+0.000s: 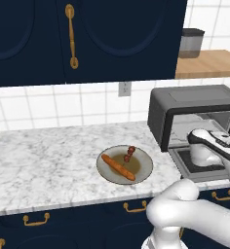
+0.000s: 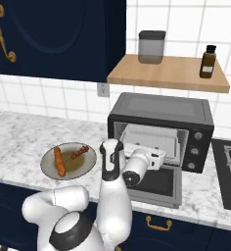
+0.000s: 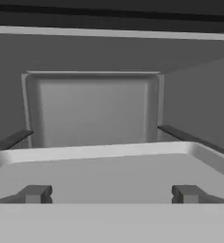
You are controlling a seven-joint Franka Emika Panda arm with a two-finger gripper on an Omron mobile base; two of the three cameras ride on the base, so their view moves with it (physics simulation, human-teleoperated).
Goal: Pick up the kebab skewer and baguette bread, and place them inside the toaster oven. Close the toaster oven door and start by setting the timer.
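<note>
Marble-patterned counter [image 1: 44, 165], left base view: a grey plate [image 1: 145, 168] sits at centre frame. On it lie the baguette [image 1: 118, 167], slanting from upper left to lower right, and the kebab skewer [image 1: 129, 153] just above it; I take it they are staged together for easy picking. Neither has been lifted. At right frame stands the toaster oven [image 1: 190, 104], its door [image 1: 180, 168] dropped flat toward me. My arm crosses the lower right, the hand reaching into the oven mouth.

Right base view: the same plate [image 2: 90, 162] at left of centre, baguette [image 2: 58, 161] on its left half, skewer [image 2: 79, 152] on its right. The oven [image 2: 161, 110] fills centre right, its door [image 2: 159, 186] lying open, a pale tray [image 2: 151, 139] pulled partly out. Three small knobs [image 2: 197, 136] sit on the right face; I judge one to be the timer, though I cannot tell which. The gripper [image 2: 156, 158] hangs at the tray's front edge, holding nothing. Upper frame: a wooden shelf [image 2: 161, 73] with a canister [image 2: 151, 46] and a brown bottle [image 2: 208, 61].

Hand view: fingertips [image 3: 34, 193] at lower left and lower right, spread wide apart, straddling the tray [image 3: 109, 152] lip. I read this as lining up on the tray rather than the food.
</note>
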